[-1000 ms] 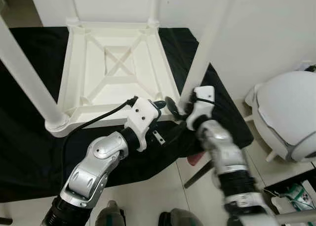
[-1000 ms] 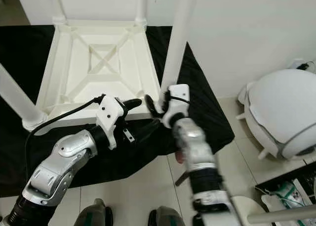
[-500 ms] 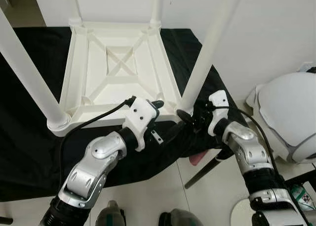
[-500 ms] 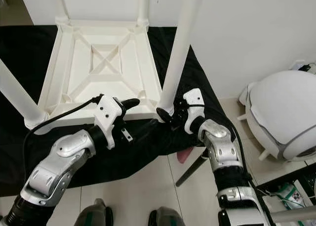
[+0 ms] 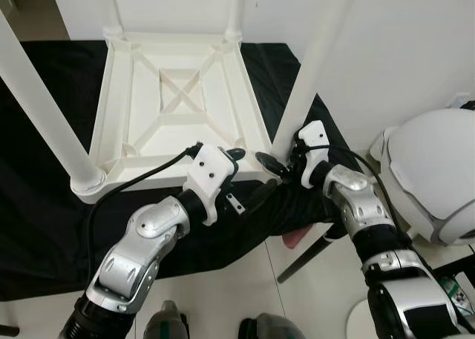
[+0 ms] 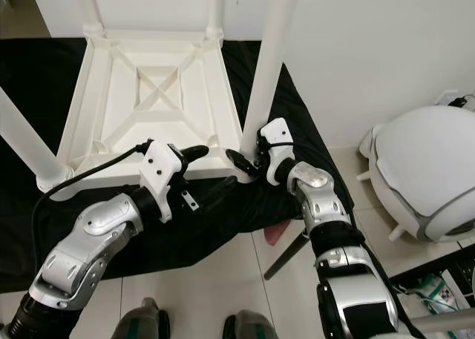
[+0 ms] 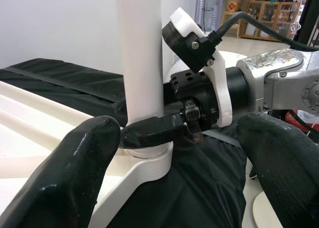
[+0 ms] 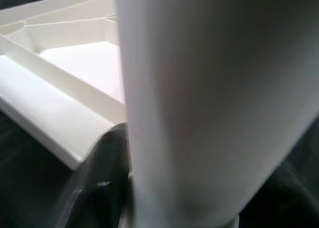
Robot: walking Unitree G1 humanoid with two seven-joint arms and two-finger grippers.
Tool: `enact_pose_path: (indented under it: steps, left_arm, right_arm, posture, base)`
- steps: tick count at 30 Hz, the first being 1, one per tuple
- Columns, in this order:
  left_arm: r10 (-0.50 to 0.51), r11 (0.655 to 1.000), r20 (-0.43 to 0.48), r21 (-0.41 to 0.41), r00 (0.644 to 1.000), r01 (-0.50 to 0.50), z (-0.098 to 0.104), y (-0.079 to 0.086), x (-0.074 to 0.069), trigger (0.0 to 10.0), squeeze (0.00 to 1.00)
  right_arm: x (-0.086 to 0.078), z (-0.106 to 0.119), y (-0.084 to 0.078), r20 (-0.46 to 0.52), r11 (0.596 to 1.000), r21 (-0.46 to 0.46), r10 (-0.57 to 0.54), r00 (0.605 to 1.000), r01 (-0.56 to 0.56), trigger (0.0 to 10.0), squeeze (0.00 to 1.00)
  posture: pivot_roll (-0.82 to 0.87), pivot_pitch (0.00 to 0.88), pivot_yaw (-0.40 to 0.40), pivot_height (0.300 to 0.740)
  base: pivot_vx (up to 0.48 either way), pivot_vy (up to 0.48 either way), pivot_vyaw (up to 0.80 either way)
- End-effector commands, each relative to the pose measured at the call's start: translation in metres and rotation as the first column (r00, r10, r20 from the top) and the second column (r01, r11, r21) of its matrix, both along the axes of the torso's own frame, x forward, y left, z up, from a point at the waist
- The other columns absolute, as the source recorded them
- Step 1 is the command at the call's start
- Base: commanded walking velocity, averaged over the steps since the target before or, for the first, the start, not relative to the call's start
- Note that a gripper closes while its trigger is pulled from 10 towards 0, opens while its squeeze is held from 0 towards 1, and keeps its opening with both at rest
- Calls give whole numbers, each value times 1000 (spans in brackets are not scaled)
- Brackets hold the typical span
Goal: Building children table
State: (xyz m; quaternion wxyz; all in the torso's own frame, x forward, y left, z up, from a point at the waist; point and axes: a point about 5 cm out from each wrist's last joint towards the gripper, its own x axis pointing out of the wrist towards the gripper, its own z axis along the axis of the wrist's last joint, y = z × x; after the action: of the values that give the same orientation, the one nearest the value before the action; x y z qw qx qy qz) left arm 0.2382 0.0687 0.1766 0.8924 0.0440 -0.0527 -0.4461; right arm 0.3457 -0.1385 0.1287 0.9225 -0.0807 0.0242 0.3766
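A white children's table lies upside down on a black cloth, its legs pointing up. My right gripper is at the base of the near right leg, where the leg meets its corner socket. One black finger lies pressed across the leg, and the leg stands between the fingers. My left gripper hovers at the table's near edge, just left of that corner. Its two fingers are spread wide with nothing between them.
A white domed object stands on the tiled floor to the right. A pink thing and a dark slanted rod show below the cloth's edge. The near left leg rises close to my left arm. A white wall is behind.
My right gripper drew back from the near right leg half a second ago and has now returned to its base. The left arm has barely moved.
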Motion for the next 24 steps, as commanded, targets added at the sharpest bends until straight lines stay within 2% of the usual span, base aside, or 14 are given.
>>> enact_pose_path:
  steps: [1,11,12,14,15,16,22,24]
  left_arm:
    - [22,1000,5,-4,1000,-22,2,0,0,10000,0]
    - [30,999,3,-10,1000,-30,2,0,-1,10000,0]
    - [31,999,3,-10,1000,-31,2,0,-1,10000,0]
    - [30,999,3,-11,1000,-30,2,0,-1,10000,0]
    - [30,999,3,-11,1000,-30,2,0,-1,10000,0]
    - [29,1000,1,-10,1000,-29,2,0,-1,10000,0]
    - [27,1000,-2,-10,1000,-27,1,0,-2,10000,0]
    - [25,1000,-3,-9,1000,-25,1,0,-2,10000,0]
  right_arm:
    - [-1,-9,-3,-44,999,-48,20,999,-22,0,0]
    - [-1,-14,-8,-46,997,-78,26,999,-29,0,0]
    - [1,-13,-9,-40,998,-68,-2,999,-1,10000,0]
    - [5,-7,-11,-12,994,-55,-99,995,98,10000,0]
    - [5,-7,-11,-12,994,-55,-99,995,98,10000,0]
    - [7,-6,-9,-23,980,-32,-195,981,194,10000,0]
    - [5,-5,-5,-39,964,-1,-264,964,264,10000,0]
    - [0,-3,1,-22,928,57,-368,930,368,10000,0]
  posture:
    - [42,7,-73,740]
    - [41,12,-76,740]
    - [39,12,-77,740]
    - [38,13,-78,740]
    - [38,13,-78,740]
    - [34,13,-78,740]
    - [30,16,-77,740]
    - [26,16,-75,740]
  base:
    - [0,0,0]
    - [0,0,0]
    - [0,0,0]
    - [0,0,0]
    - [0,0,0]
    - [0,0,0]
    - [0,0,0]
    - [0,0,0]
